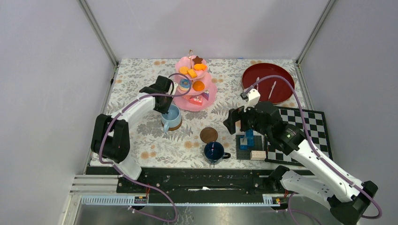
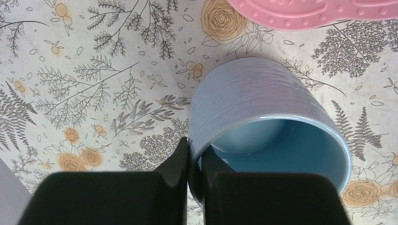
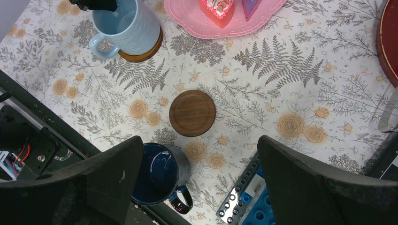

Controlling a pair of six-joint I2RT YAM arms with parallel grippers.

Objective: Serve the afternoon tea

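Count: 1 pink stand [image 1: 212,93] at far centre of the counter [image 1: 141,136], with pastries [image 1: 198,86] on all three tiers, exact number unclear. 2 mugs, 2 saucers. Light-blue mug [image 1: 171,116] sits on one saucer [image 1: 176,125], just near-left of the stand. Other saucer [image 1: 209,135] is bare, mid-counter. Dark-blue mug [image 1: 214,152] stands on the cloth just in front of it, not on it. Left jaws are clenched on the light-blue mug's rim, one finger [image 2: 173,164] outside the wall and one inside. Right jaws are spread wide, grasping nothing, hanging above the counter near the bare saucer.
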